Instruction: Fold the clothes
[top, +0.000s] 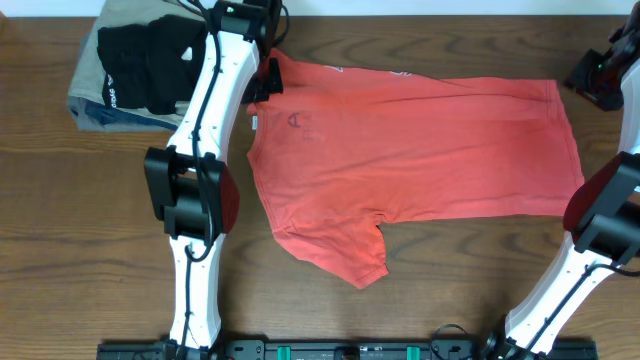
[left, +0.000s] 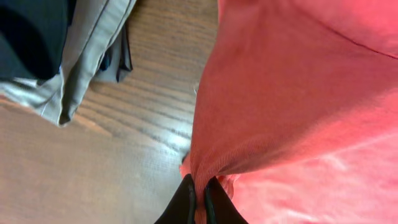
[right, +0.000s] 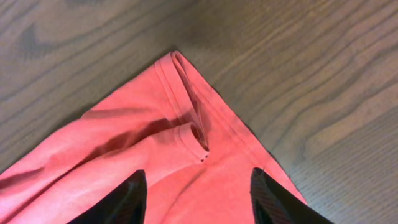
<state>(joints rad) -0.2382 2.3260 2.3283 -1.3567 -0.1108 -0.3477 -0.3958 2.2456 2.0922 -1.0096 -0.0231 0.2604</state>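
Observation:
The clothes, a red-orange T-shirt (top: 420, 150), lie spread across the middle of the table with one sleeve (top: 340, 255) pointing to the front. My left gripper (top: 268, 80) is at the shirt's back left corner. In the left wrist view it (left: 199, 198) is shut on a bunched pinch of the fabric (left: 280, 112). My right gripper (top: 592, 78) is at the back right corner. In the right wrist view it (right: 199, 190) stands open over a hemmed shirt corner (right: 186, 118) that lies on the wood, with nothing between its fingers.
A folded black garment (top: 140, 55) lies on a folded khaki garment (top: 90, 100) at the back left, close to my left arm. The khaki one (left: 81, 56) also shows in the left wrist view. Bare wood table (top: 90, 230) surrounds the shirt.

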